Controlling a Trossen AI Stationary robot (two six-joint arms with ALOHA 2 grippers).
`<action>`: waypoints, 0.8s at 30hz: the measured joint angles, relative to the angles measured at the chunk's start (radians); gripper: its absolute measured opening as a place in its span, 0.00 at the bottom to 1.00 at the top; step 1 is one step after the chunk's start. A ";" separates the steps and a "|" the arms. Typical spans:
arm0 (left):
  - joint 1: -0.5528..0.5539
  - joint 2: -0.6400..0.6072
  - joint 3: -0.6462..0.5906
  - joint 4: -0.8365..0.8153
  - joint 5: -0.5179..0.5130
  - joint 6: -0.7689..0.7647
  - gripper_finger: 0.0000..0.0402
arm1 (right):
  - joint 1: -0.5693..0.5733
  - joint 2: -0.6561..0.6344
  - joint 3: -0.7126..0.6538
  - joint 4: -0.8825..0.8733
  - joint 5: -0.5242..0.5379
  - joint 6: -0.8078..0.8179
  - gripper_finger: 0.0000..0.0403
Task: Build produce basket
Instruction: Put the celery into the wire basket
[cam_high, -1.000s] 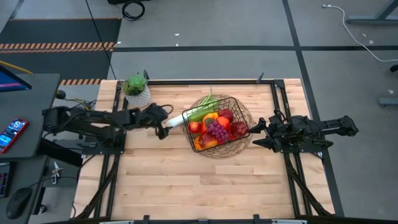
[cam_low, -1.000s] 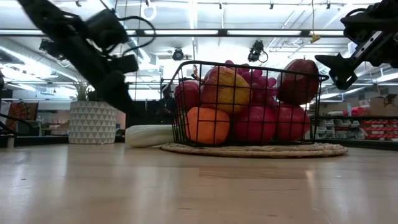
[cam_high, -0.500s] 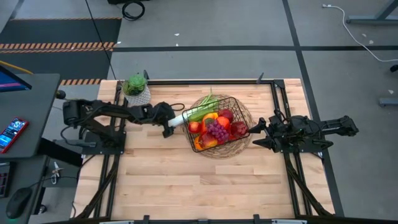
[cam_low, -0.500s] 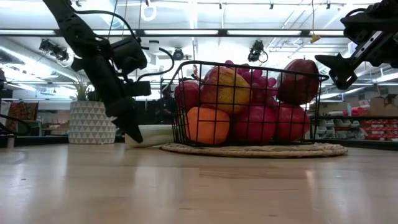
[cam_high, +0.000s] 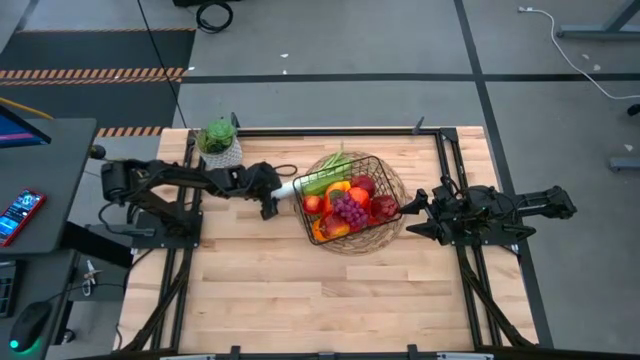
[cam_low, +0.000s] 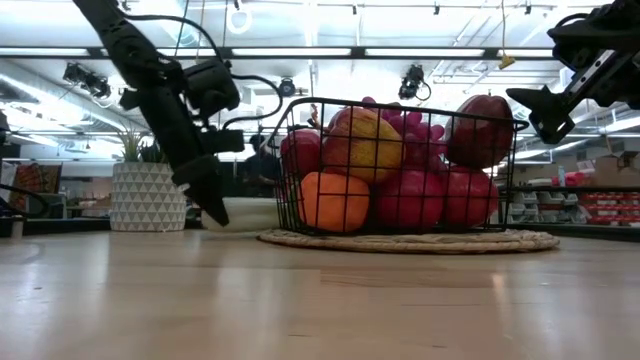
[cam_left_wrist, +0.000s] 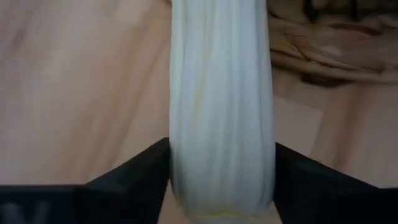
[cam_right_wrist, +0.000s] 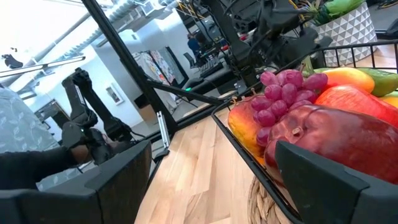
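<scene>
The leek (cam_left_wrist: 221, 112) lies on the table with its white end between the left gripper's (cam_high: 272, 200) narrowing fingers, its green top behind the basket (cam_high: 352, 198), so we should close squarely before lifting, while the right gripper (cam_high: 418, 215) waits wide beside the basket.

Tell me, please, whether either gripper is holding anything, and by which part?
The left gripper straddles the leek at its white end; a firm hold cannot be told. The right gripper, beside the basket, holds nothing.
</scene>
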 joint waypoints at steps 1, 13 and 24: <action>0.008 -0.004 0.014 -0.022 -0.006 0.001 0.59 | 0.000 0.000 0.000 0.000 0.000 0.000 0.86; 0.082 -0.045 0.305 -0.349 -0.030 0.100 0.46 | 0.000 0.000 0.000 0.000 0.000 0.000 0.86; 0.063 -0.096 0.598 -0.517 -0.116 0.179 0.48 | 0.000 0.005 0.000 0.001 0.000 0.000 0.86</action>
